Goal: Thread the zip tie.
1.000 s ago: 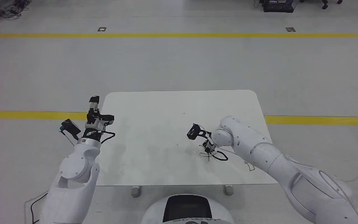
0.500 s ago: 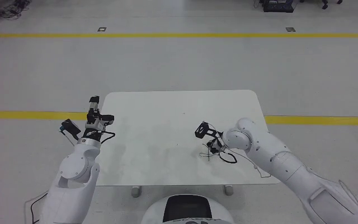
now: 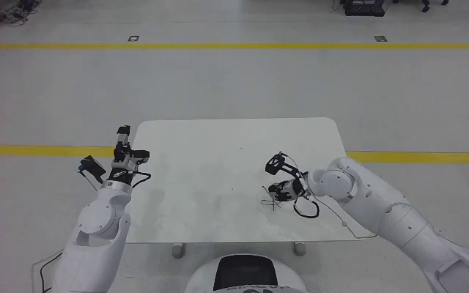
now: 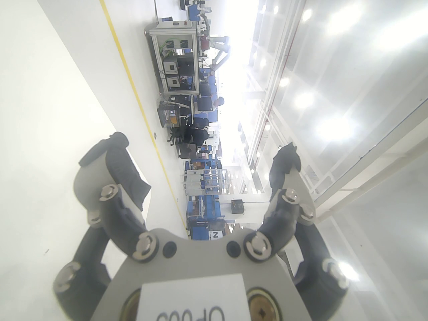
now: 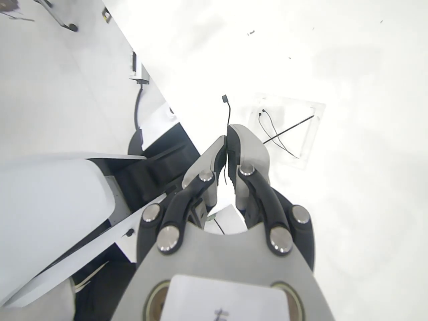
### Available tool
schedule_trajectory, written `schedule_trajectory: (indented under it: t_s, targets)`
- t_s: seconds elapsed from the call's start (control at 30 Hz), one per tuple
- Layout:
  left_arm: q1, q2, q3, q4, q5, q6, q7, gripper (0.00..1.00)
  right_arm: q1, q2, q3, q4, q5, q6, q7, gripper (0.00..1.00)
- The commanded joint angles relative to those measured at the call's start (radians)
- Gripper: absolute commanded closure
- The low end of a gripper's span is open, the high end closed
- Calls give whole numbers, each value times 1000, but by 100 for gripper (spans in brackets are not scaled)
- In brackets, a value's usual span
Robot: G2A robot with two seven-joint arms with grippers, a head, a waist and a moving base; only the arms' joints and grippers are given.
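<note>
Above the near right of the counter (image 3: 220,154), our right pincer (image 5: 227,140) is clenched on the zip tie (image 5: 229,115), head poking out; our left pincer (image 4: 202,146) gapes released at the left edge. We judge the tie light and springy (slippery too), best pinched near the head.

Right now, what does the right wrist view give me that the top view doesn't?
Right wrist view: right claw shut on a zip tie, head end poking past the fingertips. Top view: left claw up off the table at its left edge. Both: three loose zip ties crossed on the table near the right claw.
</note>
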Motion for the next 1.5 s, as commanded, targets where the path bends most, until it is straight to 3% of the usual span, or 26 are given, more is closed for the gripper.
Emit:
schedule_trajectory:
  t_s: [0.0, 0.2, 0.7, 1.13, 1.37, 1.47]
  targets:
    - [0, 0, 0, 0, 0, 0, 0, 0, 7, 18, -5, 17, 72, 0, -3, 100]
    - [0, 0, 0, 0, 0, 0, 0, 0, 38, 46, -13, 42, 249, 0, 38, 100]
    - [0, 0, 0, 0, 0, 0, 0, 0, 30, 45, -7, 35, 261, 0, 23, 100]
    - [0, 0, 0, 0, 0, 0, 0, 0, -26, 50, 119, 23, 516, 0, 81, 100]
    - [0, 0, 0, 0, 0, 0, 0, 0, -105, 50, 221, 27, 568, 0, 150, 100]
    - [0, 0, 0, 0, 0, 0, 0, 0, -113, 51, 231, 27, 568, 0, 159, 100]
